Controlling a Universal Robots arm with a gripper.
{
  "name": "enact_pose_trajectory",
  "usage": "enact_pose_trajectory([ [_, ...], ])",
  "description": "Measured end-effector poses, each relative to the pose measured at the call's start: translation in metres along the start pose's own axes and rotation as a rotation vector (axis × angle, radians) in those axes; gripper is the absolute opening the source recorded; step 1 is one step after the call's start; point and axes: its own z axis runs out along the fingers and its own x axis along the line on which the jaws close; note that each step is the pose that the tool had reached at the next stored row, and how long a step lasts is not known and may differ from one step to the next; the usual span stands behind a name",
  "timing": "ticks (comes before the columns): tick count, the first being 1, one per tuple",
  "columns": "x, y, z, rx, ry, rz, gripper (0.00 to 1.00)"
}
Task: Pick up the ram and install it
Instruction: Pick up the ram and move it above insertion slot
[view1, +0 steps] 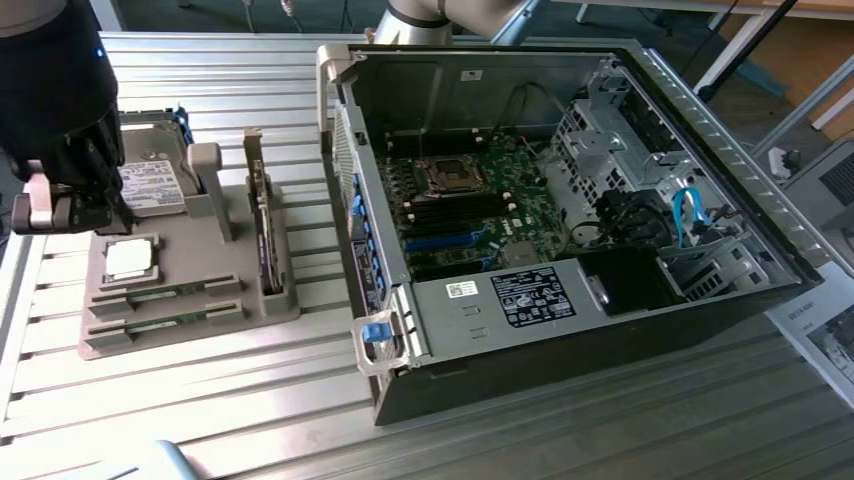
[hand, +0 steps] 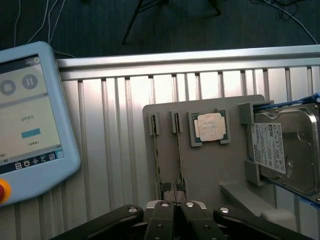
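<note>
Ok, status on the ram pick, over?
Fingers shut, empty, hovering above grey holder. Both ram sticks seated in holder slots, none gripped. No obstruction seen over them.

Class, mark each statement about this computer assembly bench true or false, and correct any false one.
1. Two ram sticks sit in the grey holder. True.
2. The computer case is closed. False: its side is open, showing the motherboard.
3. The processor chip lies between the ram sticks and the hard drive. True.
4. The gripper reaches inside the case. False: it is over the grey holder, outside the case.
</note>
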Motion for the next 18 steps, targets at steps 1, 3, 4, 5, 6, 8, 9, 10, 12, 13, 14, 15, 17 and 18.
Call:
enact_pose_trajectory([
  [1,0.000,-0.0001,0.0020,0.0001,-0.0001,0.000,0.10],
  [3,0.000,-0.0003,0.0055,0.0002,-0.0001,0.000,0.10],
  [4,0.000,-0.0003,0.0070,0.0001,-0.0001,0.000,0.10],
  [5,0.000,-0.0004,0.0084,0.0001,-0.0001,0.000,0.10],
  [6,0.000,-0.0005,0.0099,0.0001,0.0000,0.000,0.10],
  [8,0.000,-0.0006,0.0129,0.0001,-0.0001,0.000,0.10],
  [9,0.000,-0.0007,0.0143,0.0001,-0.0001,0.000,0.10],
  [10,0.000,-0.0007,0.0157,0.0001,-0.0001,0.000,0.10],
  [12,0.000,-0.0008,0.0185,0.0000,0.0000,0.000,0.10],
  [13,0.000,-0.0009,0.0199,0.0001,0.0000,0.000,0.10],
  [14,0.001,-0.0010,0.0214,0.0001,0.0000,0.000,0.10],
  [15,0.001,-0.0010,0.0230,0.0002,-0.0001,0.000,0.10],
  [17,0.001,-0.0010,0.0233,-0.0002,0.0002,0.000,0.10],
  [18,0.001,-0.0011,0.0234,-0.0002,0.0002,-0.002,0.10],
])
